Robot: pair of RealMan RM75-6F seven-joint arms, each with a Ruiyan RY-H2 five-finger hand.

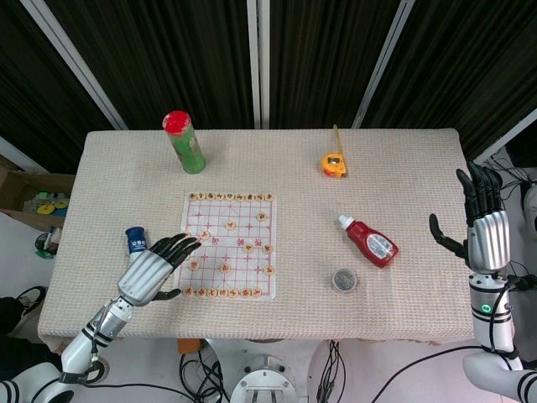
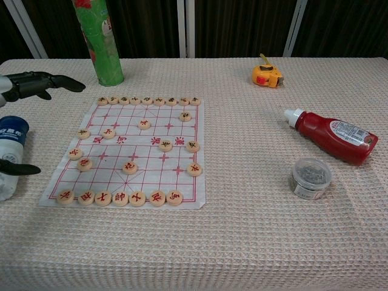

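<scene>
Head view: my left hand (image 1: pixel 158 270) hovers released, fingers spread, at the left edge of the chess sheet (image 1: pixel 229 245), fingertips over the wooden chess pieces (image 1: pixel 225 268) there. A blue-capped bottle (image 1: pixel 135 240) stands just behind that hand. My right hand (image 1: pixel 482 223) is raised upright beyond the table's right edge, fingers apart, holding nothing. A green canister (image 1: pixel 184 141) with a red lid stands at the back; its contents are hidden.

Chest view: the small round clear tin (image 2: pixel 311 177) shows dark small items inside, too small to tell. The red squeeze bottle (image 2: pixel 334 134) lies on its side near it. Here only my left hand's fingers (image 2: pixel 37 83) appear, and my right hand is out of frame.
</scene>
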